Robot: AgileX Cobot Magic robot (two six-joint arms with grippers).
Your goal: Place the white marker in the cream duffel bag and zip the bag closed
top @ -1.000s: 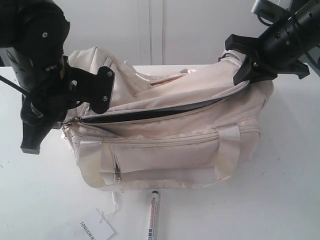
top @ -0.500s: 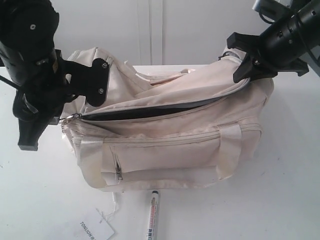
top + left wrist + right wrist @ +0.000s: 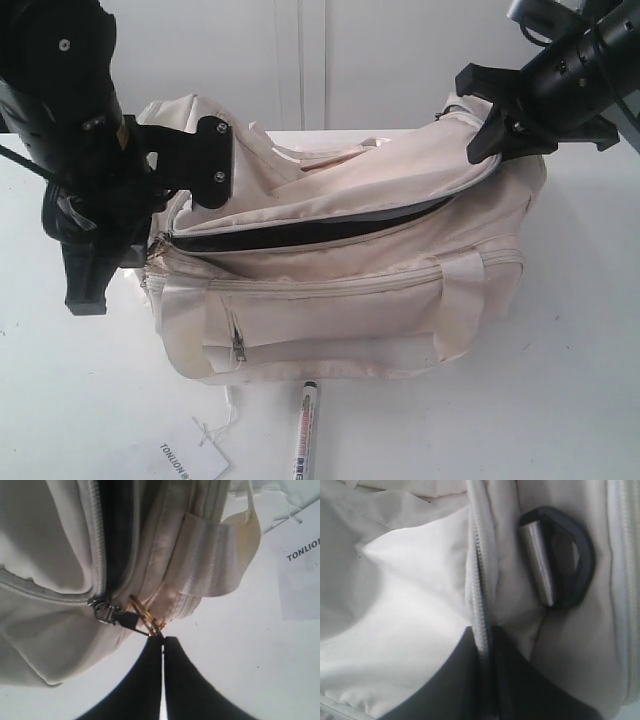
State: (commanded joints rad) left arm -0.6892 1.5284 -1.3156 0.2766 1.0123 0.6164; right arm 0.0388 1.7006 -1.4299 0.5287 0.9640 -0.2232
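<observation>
The cream duffel bag lies on the white table with its top zip gaping open, dark inside. The white marker lies on the table just in front of the bag, outside it. My left gripper is shut on the gold ring zip pull at the bag's left end. My right gripper is shut on the zip edge at the bag's upper right end, holding it raised. A black strap ring sits beside that grip.
A flat white paper tag with black print lies on the table left of the marker, tied to the bag by a string. The left arm's bulky black body hangs over the bag's left end. A white wall stands behind.
The left gripper went left, then came back right with the zip pull, and the bag's left end shifted right with it. The right gripper stayed put on the zip edge.
</observation>
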